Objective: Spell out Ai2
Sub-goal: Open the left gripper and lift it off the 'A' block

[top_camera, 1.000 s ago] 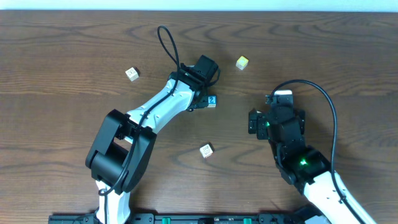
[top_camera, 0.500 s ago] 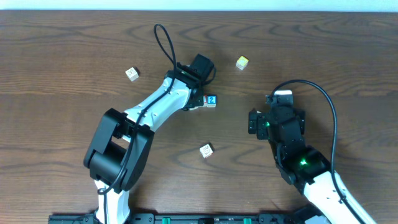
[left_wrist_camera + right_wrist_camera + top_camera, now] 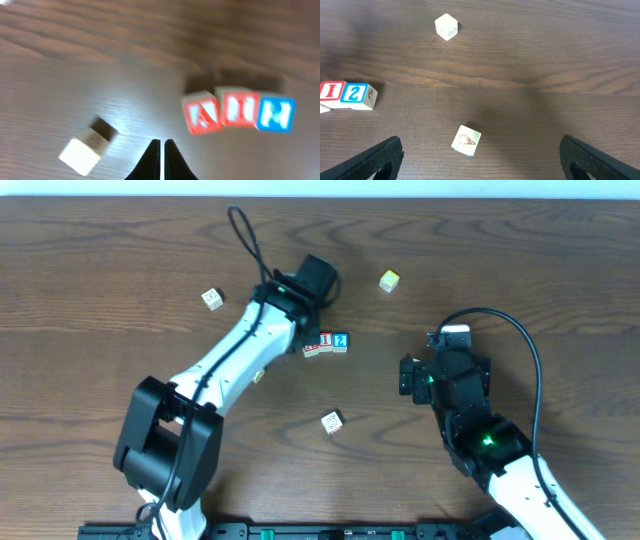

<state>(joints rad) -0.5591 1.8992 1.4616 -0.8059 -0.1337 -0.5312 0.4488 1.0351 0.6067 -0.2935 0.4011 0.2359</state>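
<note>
Row is sitting mid-table. A (image 3: 201, 113) is lying just left of the I (image 3: 237, 106) and touching it. The 2 (image 3: 275, 114) is pressing against the I's right side. Read from the left wrist view, the three are spelling the word in order.

The A is sitting a little skewed – turned slightly and set a touch lower than the I – while the I and 2 are lining up flush.

Left gripper (image 3: 162, 150) is hanging near the A, on the side away from the I, fingers pinched together with nothing between them. Right gripper (image 3: 480, 150) is idling well right of the I, jaws spread wide and empty.

A yellow cube (image 3: 389, 280) is lying up and right of the I, and a pale cube (image 3: 332, 421) below it, both well apart from the row.

Judging the step: placing looks finished, and the closing tidy-up is in hand. Next move is calling for care – either a light sideways nudge with the closed fingers to square the A against the I, or a clean lift away without brushing the row.
</note>
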